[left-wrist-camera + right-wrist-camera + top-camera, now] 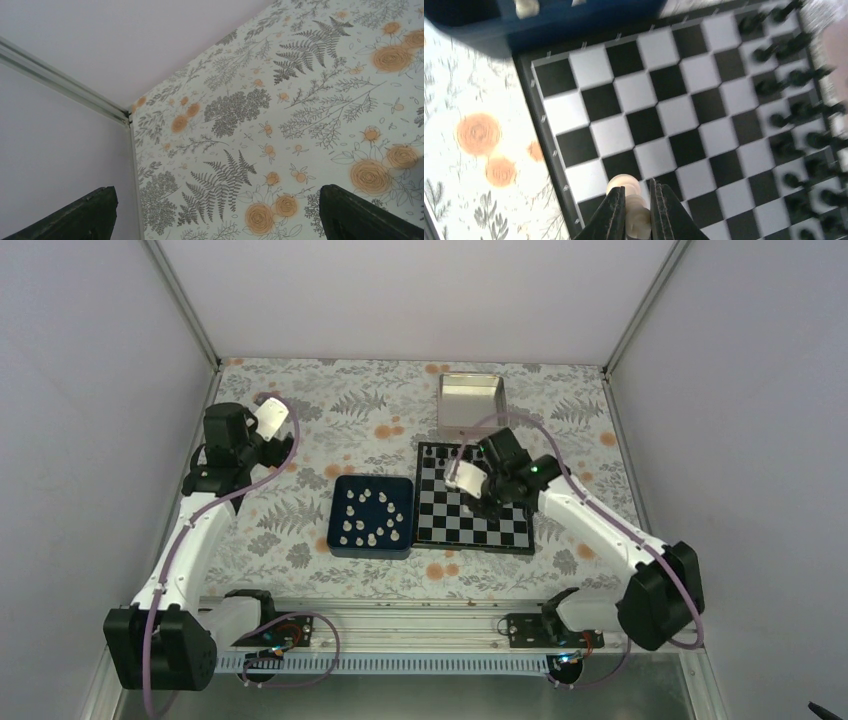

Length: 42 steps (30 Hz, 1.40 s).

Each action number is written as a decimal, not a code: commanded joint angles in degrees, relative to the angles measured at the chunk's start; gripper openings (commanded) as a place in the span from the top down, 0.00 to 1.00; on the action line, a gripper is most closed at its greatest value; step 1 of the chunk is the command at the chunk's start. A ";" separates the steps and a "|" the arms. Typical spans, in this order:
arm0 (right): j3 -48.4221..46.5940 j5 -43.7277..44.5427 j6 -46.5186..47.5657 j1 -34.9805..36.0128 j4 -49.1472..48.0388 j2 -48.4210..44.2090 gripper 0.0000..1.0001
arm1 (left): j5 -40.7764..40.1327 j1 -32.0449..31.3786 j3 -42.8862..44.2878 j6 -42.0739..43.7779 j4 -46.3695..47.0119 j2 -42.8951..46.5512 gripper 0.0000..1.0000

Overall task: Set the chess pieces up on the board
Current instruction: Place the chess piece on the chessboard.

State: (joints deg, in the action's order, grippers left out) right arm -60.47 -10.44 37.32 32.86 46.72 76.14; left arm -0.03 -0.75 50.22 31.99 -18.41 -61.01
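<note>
Right claw [638, 197] is clamped on a cream chess piece [624, 183] over the board [659, 125]. Left claw [216, 200] is spread wide open above the floral tabletop [310, 100].

Bright, even light; motion blur smears the board [659, 115] at its edges

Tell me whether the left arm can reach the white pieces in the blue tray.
Probably yes: its fingers are open and empty, the white pieces lie uncovered in the tray beside it, and the right arm is over the board.
</note>
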 commanded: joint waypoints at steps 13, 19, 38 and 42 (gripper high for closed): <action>20.40 6.96 3.81 -0.25 -10.93 -8.12 0.95 | -3.85 0.29 0.90 -4.04 3.90 -0.96 0.00; 22.12 6.22 3.39 -0.19 -11.96 -8.11 0.94 | -3.61 0.31 0.38 -4.21 3.98 -0.65 0.00; 22.09 4.02 3.11 -0.15 -10.74 -4.97 0.92 | -2.62 0.31 -0.49 -3.35 4.50 -2.07 0.00; 21.96 3.51 3.02 -0.24 -10.42 -4.83 0.92 | -2.52 0.29 -0.47 -3.25 4.91 -2.26 0.00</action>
State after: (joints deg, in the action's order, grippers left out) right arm -38.74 -5.54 40.42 32.60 35.57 70.37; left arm -3.01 -0.75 50.30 28.91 -15.09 -62.74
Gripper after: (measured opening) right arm 0.107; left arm 0.999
